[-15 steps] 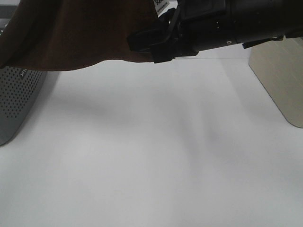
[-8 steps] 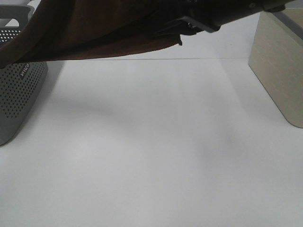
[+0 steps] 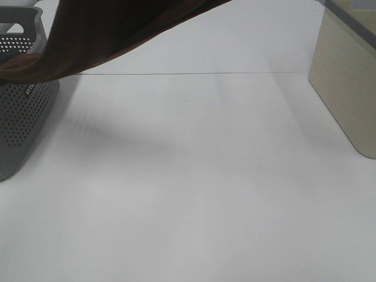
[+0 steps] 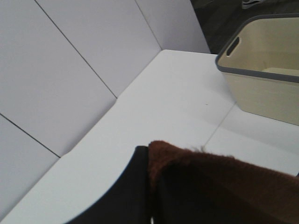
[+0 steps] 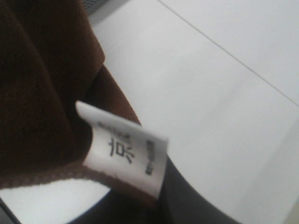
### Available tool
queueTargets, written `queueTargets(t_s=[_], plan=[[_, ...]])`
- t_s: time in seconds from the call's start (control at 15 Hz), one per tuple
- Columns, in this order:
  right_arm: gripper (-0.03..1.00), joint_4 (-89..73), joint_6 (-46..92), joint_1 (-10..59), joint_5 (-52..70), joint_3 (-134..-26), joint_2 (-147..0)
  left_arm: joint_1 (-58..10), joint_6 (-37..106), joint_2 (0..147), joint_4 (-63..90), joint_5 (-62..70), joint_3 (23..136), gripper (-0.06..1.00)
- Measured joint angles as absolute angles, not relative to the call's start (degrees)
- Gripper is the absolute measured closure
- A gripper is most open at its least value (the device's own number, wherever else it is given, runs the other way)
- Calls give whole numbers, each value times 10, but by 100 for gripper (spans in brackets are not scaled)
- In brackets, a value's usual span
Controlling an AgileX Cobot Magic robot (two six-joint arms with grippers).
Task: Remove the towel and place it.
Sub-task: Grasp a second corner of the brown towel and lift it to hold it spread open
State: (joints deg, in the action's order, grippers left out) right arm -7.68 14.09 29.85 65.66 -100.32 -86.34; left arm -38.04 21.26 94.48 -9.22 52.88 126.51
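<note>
The dark reddish-brown towel [image 3: 111,32] hangs stretched across the top left of the exterior high view, its lower edge drooping over the grey basket's rim. Neither gripper shows in that view. In the left wrist view my left gripper [image 4: 152,186] is shut on a fuzzy edge of the towel [image 4: 219,186], with one black finger [image 4: 124,198] beside the cloth. In the right wrist view my right gripper [image 5: 140,203] is shut on the towel [image 5: 42,93] at the corner with the white printed tag [image 5: 124,151], held above the white table.
A grey perforated basket [image 3: 20,111] stands at the left edge of the white table [image 3: 194,176]. A beige bin [image 3: 346,88] with a grey rim stands at the right edge; it also shows in the left wrist view [image 4: 266,79]. A white panelled wall [image 4: 56,70] lies behind the table.
The right arm and gripper have risen out of the top of the exterior high view, carrying the towel upward. The towel's lower edge has lifted, uncovering more of the grey basket and the far table.
</note>
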Motion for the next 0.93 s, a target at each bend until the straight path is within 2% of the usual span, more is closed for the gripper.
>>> queueTargets(t_s=[0.07, 0.2, 0.47, 0.8, 0.93], plan=[[96, -36, 131, 299, 689, -1089, -907, -374, 213, 952, -116, 506, 1265, 94], [96, 17, 132, 299, 694, -1193, -952, -357, 213, 967, -127, 470, 1265, 94], [96, 107, 133, 299, 684, -1309, -1000, -312, 213, 994, -132, 367, 1265, 94], [96, 179, 118, 299, 383, -1321, -1023, -290, 213, 1049, -198, 152, 1265, 94], [96, 200, 111, 298, 339, -1321, -1032, -285, 213, 1067, -202, 97, 1265, 94]])
